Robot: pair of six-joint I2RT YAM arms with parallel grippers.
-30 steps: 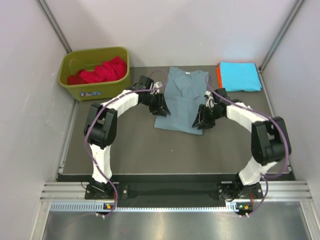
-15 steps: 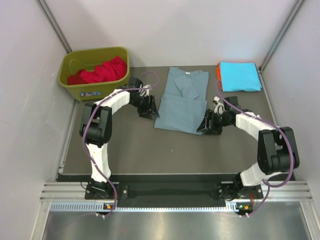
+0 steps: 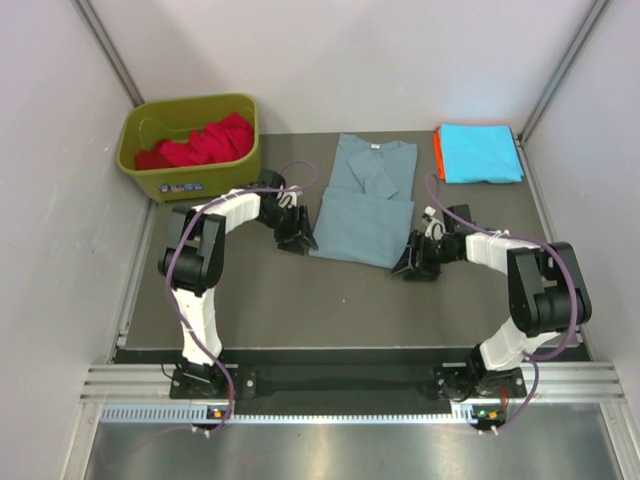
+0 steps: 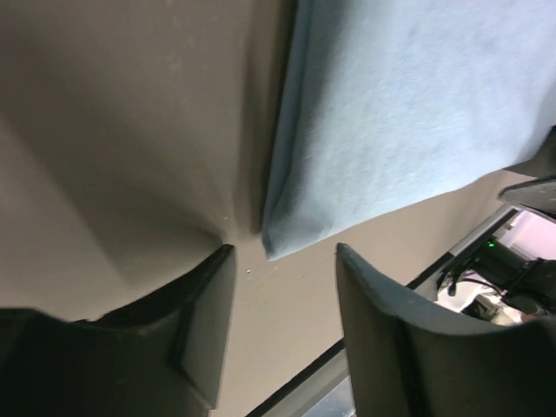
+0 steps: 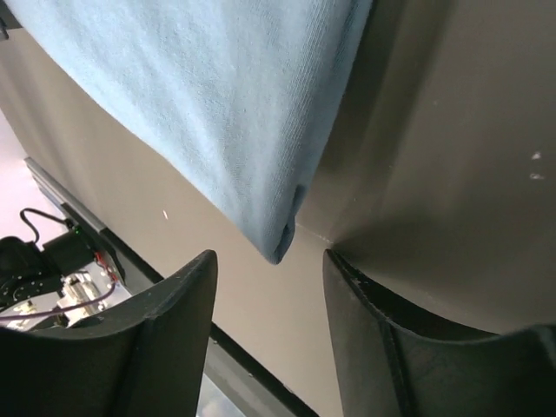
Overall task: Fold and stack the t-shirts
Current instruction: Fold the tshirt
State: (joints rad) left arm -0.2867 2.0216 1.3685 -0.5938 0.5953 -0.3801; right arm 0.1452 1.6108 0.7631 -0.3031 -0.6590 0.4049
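A dusty grey-blue t-shirt (image 3: pixel 362 200) lies flat mid-table, sides folded in, small neck label at the far end. My left gripper (image 3: pixel 298 240) is open beside its near left corner (image 4: pixel 287 234), nothing between the fingers. My right gripper (image 3: pixel 411 265) is open beside the near right corner (image 5: pixel 280 243), also holding nothing. Both corners lie just beyond the fingertips, apart from them. A folded cyan t-shirt (image 3: pixel 480 152) rests on an orange t-shirt (image 3: pixel 438 150) at the back right. A red t-shirt (image 3: pixel 205 140) is bunched in the bin.
An olive-green plastic bin (image 3: pixel 190 178) stands at the back left corner. Grey walls close in both sides and the back. The table's near edge and a metal rail (image 3: pixel 350 385) run in front of the arm bases.
Both grippers opened wider and moved toward me and down to the grey-blue shirt's near corners. The shirt stays folded narrower.
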